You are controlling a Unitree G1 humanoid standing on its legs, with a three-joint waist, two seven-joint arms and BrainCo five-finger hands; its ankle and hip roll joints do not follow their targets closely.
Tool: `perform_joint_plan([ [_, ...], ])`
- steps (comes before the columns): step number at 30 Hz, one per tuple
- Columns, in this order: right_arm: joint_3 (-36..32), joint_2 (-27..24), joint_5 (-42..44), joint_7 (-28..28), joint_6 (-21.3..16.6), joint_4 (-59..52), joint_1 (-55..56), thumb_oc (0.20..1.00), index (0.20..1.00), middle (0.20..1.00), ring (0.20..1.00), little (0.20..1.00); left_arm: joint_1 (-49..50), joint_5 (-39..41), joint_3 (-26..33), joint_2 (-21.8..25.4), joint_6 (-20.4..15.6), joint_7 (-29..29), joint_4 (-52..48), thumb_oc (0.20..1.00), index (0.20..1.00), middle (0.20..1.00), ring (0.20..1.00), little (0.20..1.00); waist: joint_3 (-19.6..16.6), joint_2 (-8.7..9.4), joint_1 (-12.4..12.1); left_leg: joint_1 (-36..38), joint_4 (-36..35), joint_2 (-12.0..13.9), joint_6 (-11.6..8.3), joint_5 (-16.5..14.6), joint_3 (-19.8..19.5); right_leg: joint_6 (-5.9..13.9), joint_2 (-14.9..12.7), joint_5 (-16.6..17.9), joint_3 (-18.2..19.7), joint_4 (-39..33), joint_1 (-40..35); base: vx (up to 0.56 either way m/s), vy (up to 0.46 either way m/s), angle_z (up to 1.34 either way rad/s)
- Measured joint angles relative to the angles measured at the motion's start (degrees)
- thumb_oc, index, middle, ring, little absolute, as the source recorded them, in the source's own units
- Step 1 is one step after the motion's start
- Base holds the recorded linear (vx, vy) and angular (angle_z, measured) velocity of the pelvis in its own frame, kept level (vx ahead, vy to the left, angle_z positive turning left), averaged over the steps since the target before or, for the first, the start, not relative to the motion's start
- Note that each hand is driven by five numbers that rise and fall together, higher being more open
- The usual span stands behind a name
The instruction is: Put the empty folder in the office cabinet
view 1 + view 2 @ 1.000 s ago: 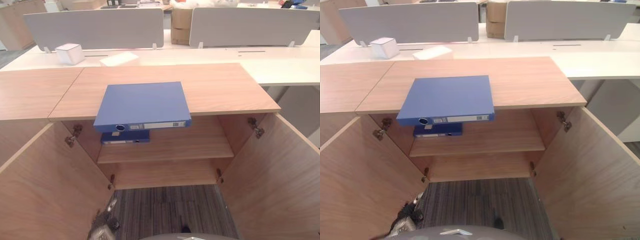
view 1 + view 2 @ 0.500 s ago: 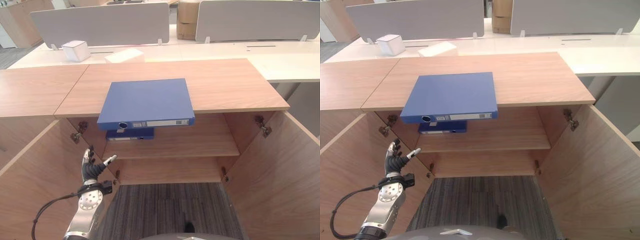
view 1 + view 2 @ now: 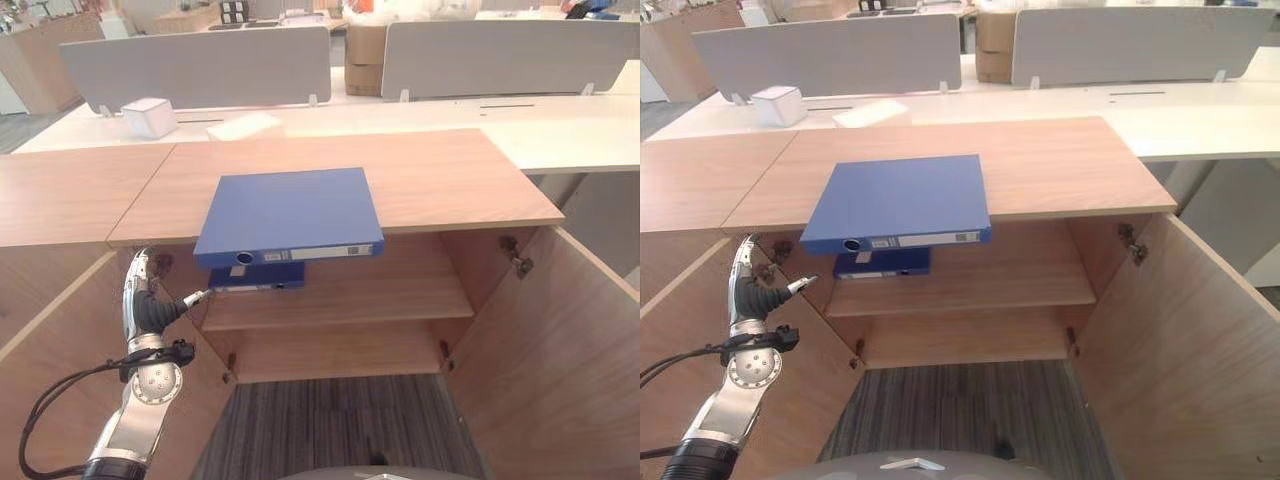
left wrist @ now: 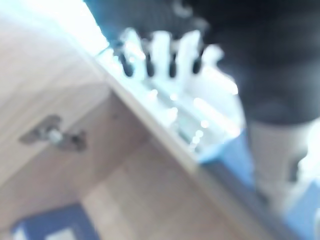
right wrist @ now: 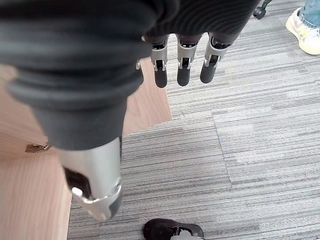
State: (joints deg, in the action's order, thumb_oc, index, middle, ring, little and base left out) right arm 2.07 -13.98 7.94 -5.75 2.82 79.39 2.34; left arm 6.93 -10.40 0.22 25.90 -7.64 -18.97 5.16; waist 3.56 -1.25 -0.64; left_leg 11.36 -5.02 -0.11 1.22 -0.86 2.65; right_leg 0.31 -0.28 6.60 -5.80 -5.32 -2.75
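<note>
A blue folder (image 3: 288, 212) lies flat on the wooden cabinet top (image 3: 440, 175), its spine hanging a little over the front edge. Below it, a second blue folder (image 3: 257, 277) rests at the left of the upper shelf (image 3: 380, 290). My left hand (image 3: 140, 290) is raised in front of the open left door, left of both folders and just under the top's edge; its fingers are straight, the thumb points toward the shelf, and it holds nothing. In the right wrist view my right hand (image 5: 182, 60) hangs open over grey carpet.
Both cabinet doors stand wide open, the left door (image 3: 50, 380) beside my left arm and the right door (image 3: 560, 350) opposite. A lower shelf (image 3: 330, 350) sits beneath. A white box (image 3: 148, 115) and grey partitions (image 3: 200, 65) stand on desks behind. A person's shoe (image 5: 305, 27) is near my right hand.
My left hand has risen from low by the left door to just under the cabinet top's edge, nearer the folders. The folders lie as before; the camera shifted slightly.
</note>
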Motion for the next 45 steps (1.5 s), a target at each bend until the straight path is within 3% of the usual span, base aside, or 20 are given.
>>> perform_joint_plan([
  [11,0.10,0.01,-0.01,-0.09,0.00,-0.03,1.15,1.000,1.000,1.000,1.000,1.000,-0.18,-5.24,-0.48,0.75,-0.01,-0.71,-0.02,1.000,1.000,1.000,1.000,1.000,-0.36,0.07,0.21,0.14,-0.01,-0.04,-0.02,0.00,0.61,0.25,0.02,0.18,0.53,0.00,0.10,0.00,0.000,-0.02],
  [18,0.16,0.02,0.00,-0.09,-0.02,0.00,1.44,1.000,1.000,1.000,1.000,1.000,-2.31,-11.51,-4.84,7.59,-0.06,-0.43,3.12,1.000,1.000,1.000,1.000,1.000,-1.56,-0.20,0.39,0.16,-0.01,-0.06,-0.03,-0.01,1.15,0.29,0.04,0.21,0.79,0.00,0.24,0.00,0.001,-0.02],
  [34,0.29,0.08,0.00,-0.09,-0.15,-0.05,1.91,1.000,1.000,1.000,1.000,1.000,-2.83,-16.83,-7.03,8.41,-0.05,-0.29,3.87,1.000,1.000,1.000,1.000,1.000,-1.43,-0.07,1.78,-0.03,-0.03,-0.13,0.02,-0.08,1.99,0.64,0.07,0.45,1.87,-0.01,0.75,0.00,-0.001,-0.03],
  [45,2.07,0.09,0.01,-0.11,-0.56,-0.08,1.74,1.000,1.000,1.000,1.000,1.000,-7.71,-20.35,-9.90,12.00,-0.09,-0.48,4.09,1.000,1.000,1.000,1.000,1.000,-1.41,-0.02,1.89,-0.17,-0.03,-0.14,-0.01,-0.10,1.98,0.67,0.07,0.47,1.89,-0.01,0.88,0.00,0.000,0.00],
])
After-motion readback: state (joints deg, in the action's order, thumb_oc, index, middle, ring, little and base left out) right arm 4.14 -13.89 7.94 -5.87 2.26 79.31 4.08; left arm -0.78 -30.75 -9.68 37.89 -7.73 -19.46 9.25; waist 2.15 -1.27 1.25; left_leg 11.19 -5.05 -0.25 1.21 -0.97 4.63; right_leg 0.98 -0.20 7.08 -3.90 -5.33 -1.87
